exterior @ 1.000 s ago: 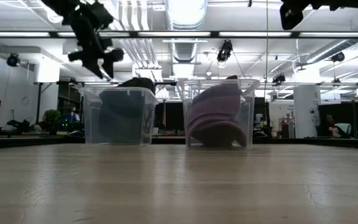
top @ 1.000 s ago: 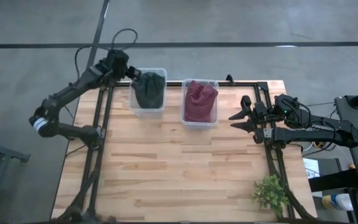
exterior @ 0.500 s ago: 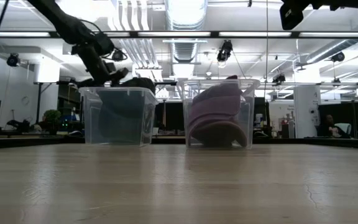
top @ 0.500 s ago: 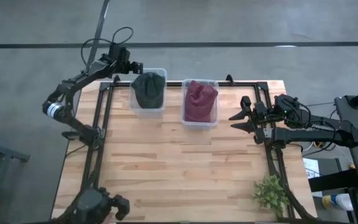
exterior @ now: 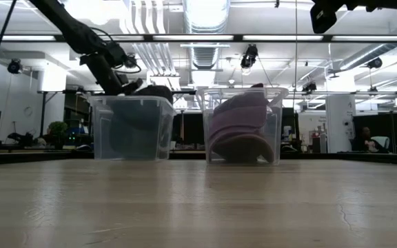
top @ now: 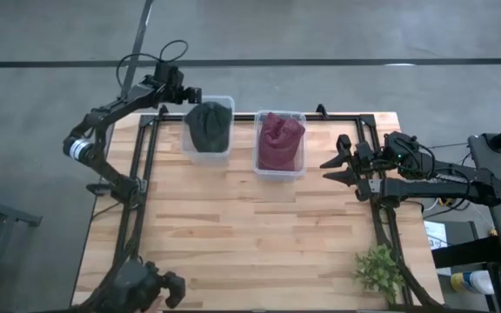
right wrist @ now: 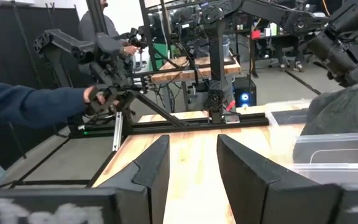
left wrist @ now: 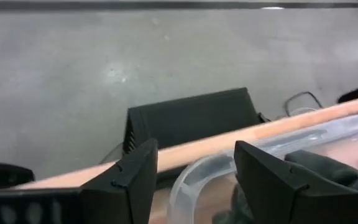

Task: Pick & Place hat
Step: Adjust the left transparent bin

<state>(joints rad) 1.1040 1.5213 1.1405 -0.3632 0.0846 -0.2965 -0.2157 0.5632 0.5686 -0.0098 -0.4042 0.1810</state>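
Left gripper (top: 190,94) sits at the table's far left corner, just beside the rim of the left clear bin (top: 187,146), fingers (left wrist: 123,180) spread with nothing between them. Inside that bin lies the dark green hat (top: 209,124), bunched and rising above the rim. The adjacent clear bin (top: 260,165) holds a maroon hat (top: 280,139). Right gripper (top: 330,169) hovers near the table's right edge, well apart from both bins, fingers spread and empty. A small green plant (top: 377,268) stands at the near right corner.

Left gripper (top: 187,94) hangs raised, fingers (left wrist: 126,180) apart; right gripper (top: 333,169) waits level, fingers (right wrist: 151,163) spread.
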